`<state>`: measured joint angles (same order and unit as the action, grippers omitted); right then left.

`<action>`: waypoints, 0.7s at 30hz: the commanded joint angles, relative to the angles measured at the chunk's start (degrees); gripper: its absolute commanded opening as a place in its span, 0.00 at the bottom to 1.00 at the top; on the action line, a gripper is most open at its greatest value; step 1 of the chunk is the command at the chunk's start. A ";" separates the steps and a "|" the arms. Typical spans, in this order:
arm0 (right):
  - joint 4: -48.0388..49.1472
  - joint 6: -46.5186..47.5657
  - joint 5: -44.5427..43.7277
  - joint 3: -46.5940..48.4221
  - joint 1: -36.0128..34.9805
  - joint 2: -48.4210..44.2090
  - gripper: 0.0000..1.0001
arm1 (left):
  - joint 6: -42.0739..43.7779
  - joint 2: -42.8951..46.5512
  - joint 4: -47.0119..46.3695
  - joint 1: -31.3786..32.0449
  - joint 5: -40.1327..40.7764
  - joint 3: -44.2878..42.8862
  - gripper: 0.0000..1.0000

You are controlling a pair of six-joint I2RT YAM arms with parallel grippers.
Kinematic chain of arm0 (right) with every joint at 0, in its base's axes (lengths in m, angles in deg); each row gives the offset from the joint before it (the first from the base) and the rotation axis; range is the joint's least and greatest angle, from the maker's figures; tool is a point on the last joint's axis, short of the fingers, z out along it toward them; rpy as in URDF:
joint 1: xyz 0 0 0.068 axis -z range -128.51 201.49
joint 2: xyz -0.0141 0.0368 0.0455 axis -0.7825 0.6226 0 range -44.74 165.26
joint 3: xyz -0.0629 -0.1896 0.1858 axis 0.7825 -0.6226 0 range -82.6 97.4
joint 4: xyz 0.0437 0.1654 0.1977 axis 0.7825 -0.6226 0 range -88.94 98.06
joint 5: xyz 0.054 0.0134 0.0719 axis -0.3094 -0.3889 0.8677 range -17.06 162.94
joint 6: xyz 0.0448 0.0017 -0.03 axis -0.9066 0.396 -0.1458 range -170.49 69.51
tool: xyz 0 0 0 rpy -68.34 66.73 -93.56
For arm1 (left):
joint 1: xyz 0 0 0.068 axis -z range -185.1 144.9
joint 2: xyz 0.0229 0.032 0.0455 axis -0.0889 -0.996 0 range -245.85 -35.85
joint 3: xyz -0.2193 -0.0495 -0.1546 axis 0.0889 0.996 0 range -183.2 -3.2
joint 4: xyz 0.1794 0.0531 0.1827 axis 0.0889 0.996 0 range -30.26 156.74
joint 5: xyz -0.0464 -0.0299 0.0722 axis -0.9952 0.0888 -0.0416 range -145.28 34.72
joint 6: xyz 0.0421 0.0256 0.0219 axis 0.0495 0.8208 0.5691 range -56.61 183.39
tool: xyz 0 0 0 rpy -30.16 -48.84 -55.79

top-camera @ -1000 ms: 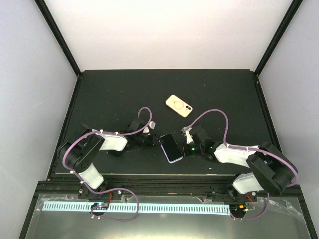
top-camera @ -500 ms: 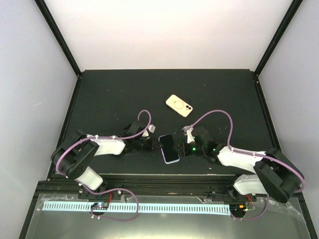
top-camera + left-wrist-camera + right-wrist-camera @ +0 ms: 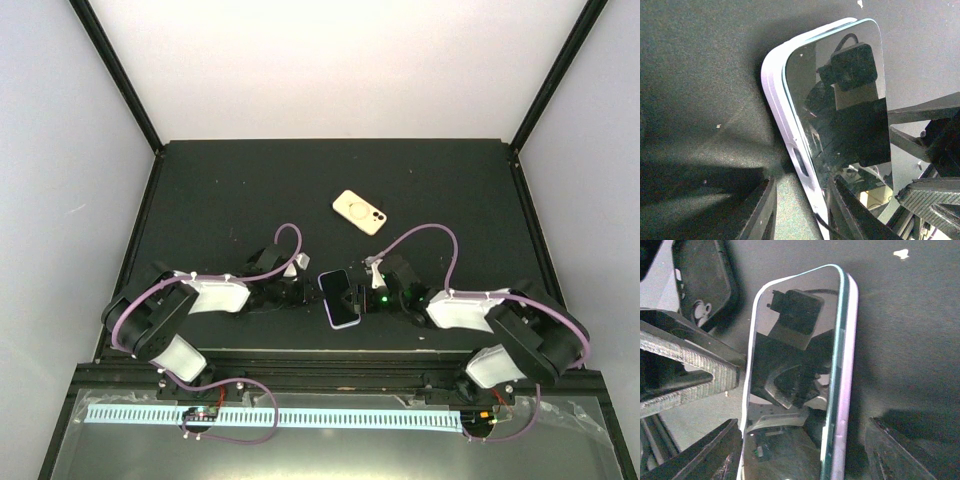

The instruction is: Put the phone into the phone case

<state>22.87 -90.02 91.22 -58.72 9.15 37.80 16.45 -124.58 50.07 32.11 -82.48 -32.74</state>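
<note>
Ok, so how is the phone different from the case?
The phone is dark and shiny; the case is a pale purple shell. The phone shows its screen; the case shows its rim. The phone is near the front of the table; the case lies there too, with the phone partly in it. Both are rounded rectangles.

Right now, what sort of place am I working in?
Probably a lab test cell: a matte black tabletop boxed in by plain white wall panels and black frame posts, holding a glass phone partly in a lilac case, and a separate cream phone.
</note>
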 commanded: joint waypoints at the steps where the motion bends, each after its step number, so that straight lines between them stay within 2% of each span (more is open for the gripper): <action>1: 5.45 -3.41 3.43 0.22 -0.19 4.05 0.68 | -0.12 -0.70 -2.23 0.30 -0.25 0.50 0.29; 6: 11.61 -7.41 7.18 -0.62 -0.16 5.95 0.70 | -0.11 -1.09 -2.69 0.25 -0.21 0.84 0.28; 21: 20.19 -16.49 14.72 0.05 -0.01 5.79 0.70 | 0.73 2.37 -0.60 0.27 1.52 2.73 0.19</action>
<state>35.15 -102.59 99.44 -58.99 9.80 43.51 16.28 -123.83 49.00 32.02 -80.93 -31.15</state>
